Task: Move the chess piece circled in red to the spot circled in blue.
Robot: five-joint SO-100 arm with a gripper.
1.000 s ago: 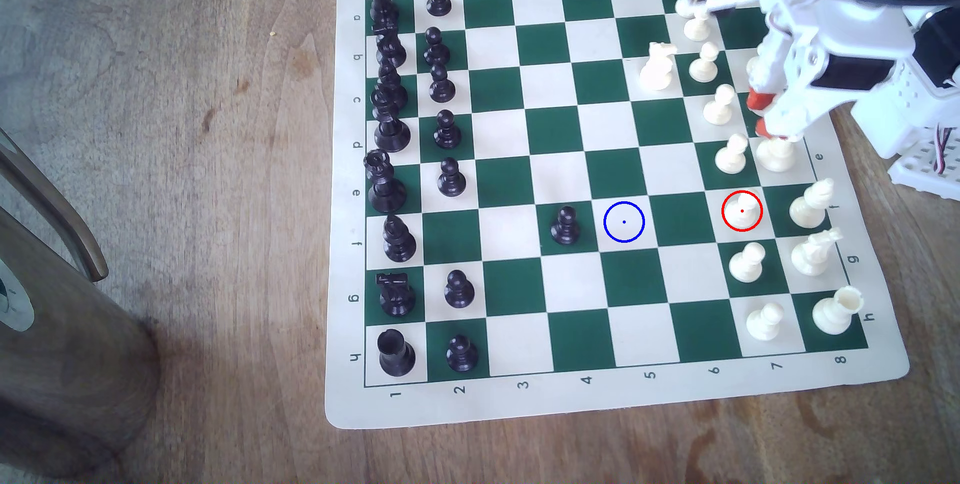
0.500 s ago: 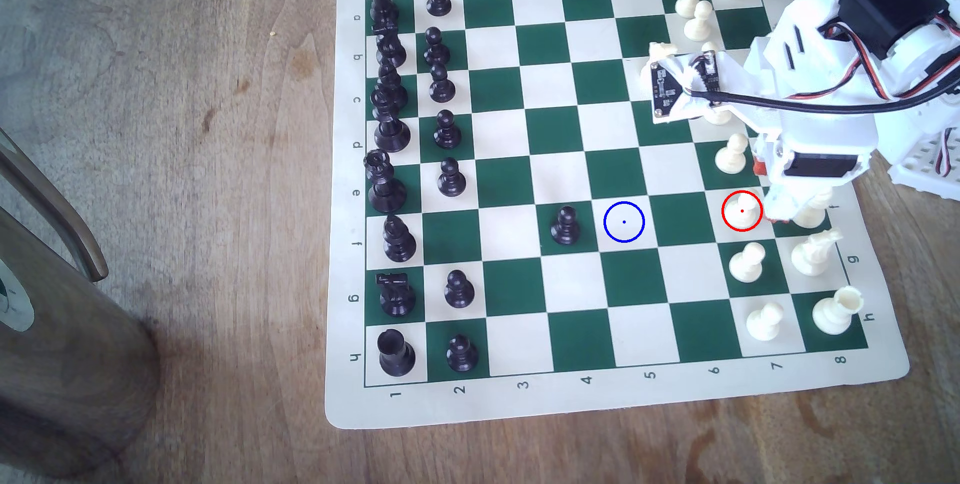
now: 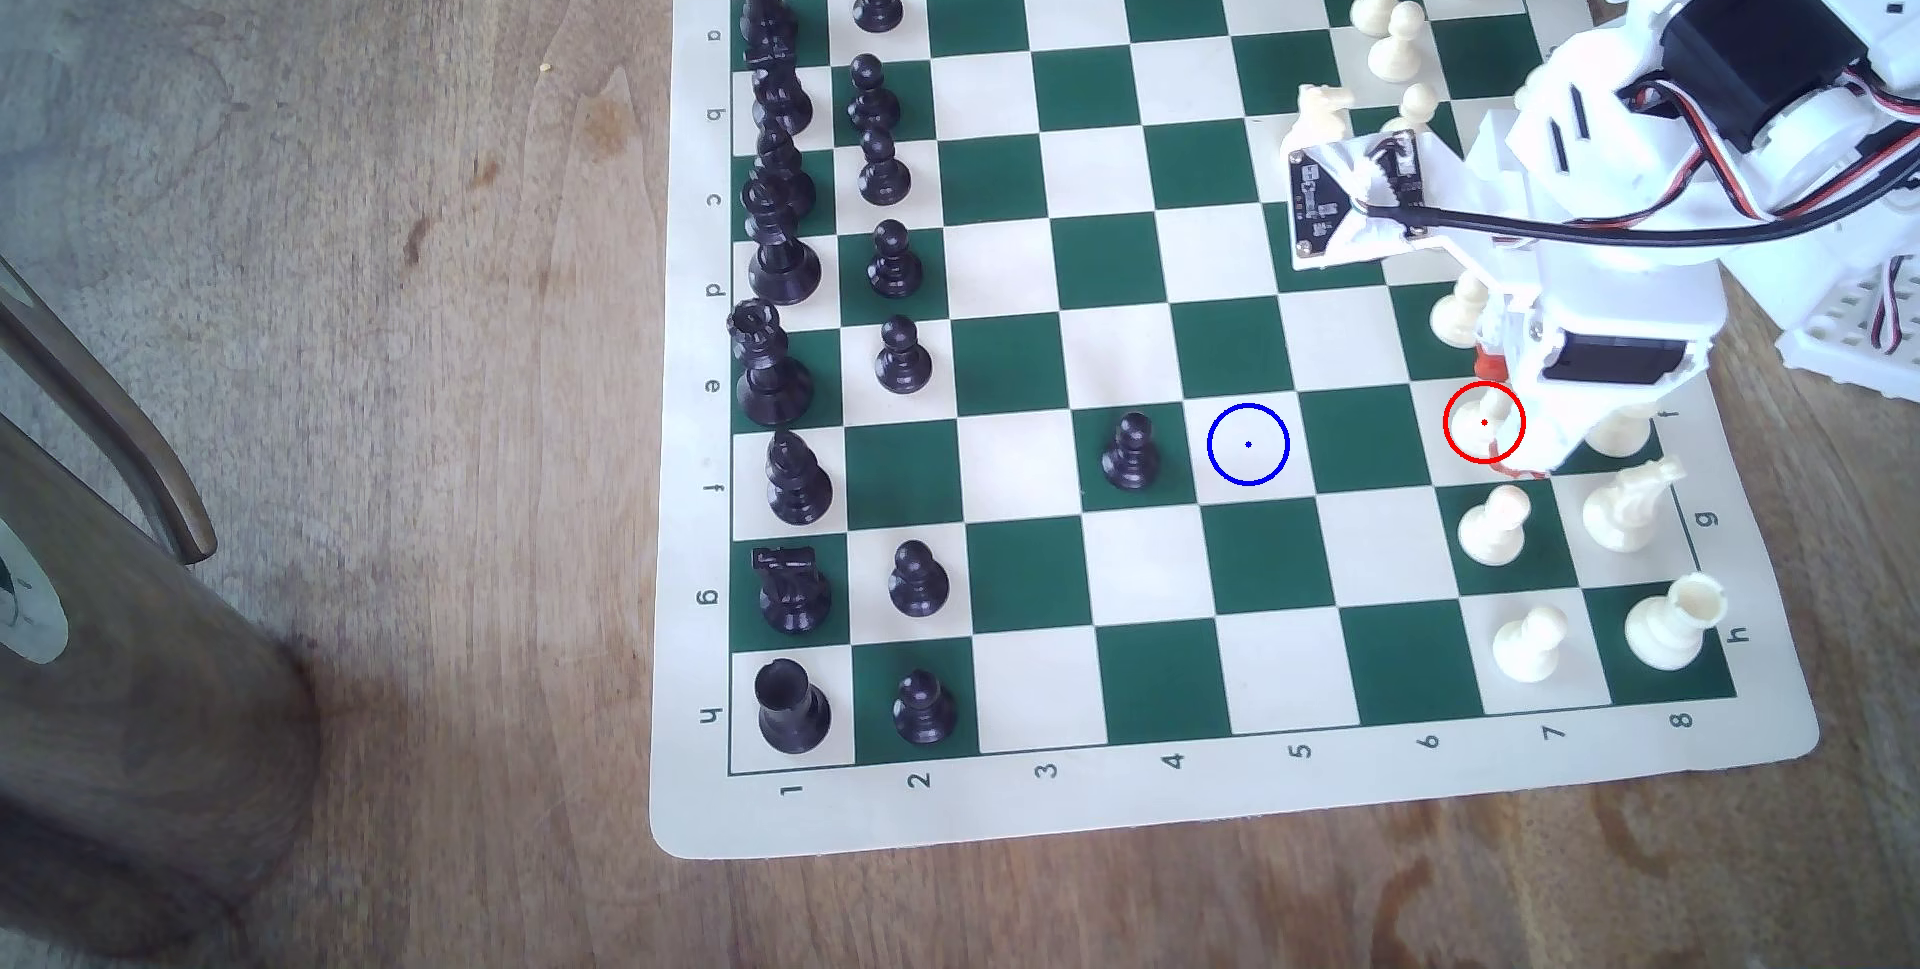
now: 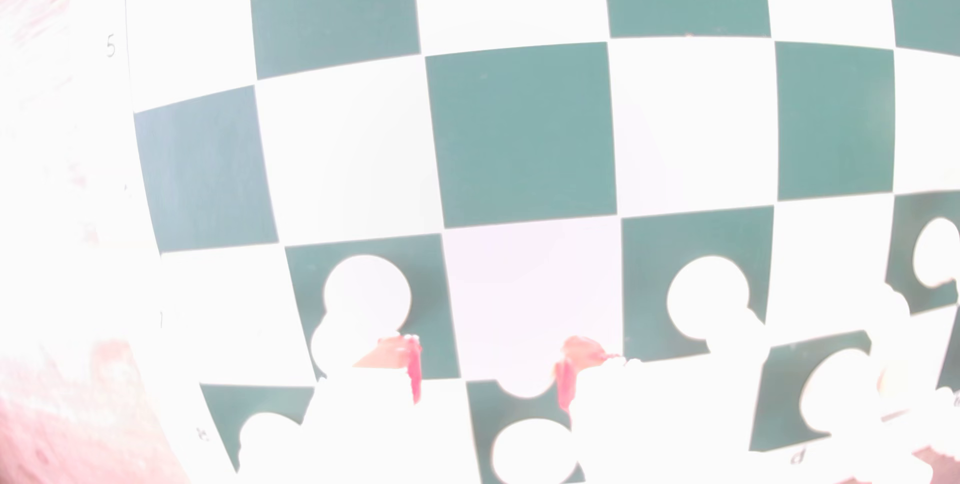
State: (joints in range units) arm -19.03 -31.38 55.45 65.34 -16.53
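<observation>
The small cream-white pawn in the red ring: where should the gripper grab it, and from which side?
Probably by the narrow neck under its round ball head, coming straight down from above. The small cream-white pawn in the red ring stands upright, with other white pawns on the squares either side, so a low sideways approach might knock them. The gripper is open, its orange-tipped fingers apart.
</observation>
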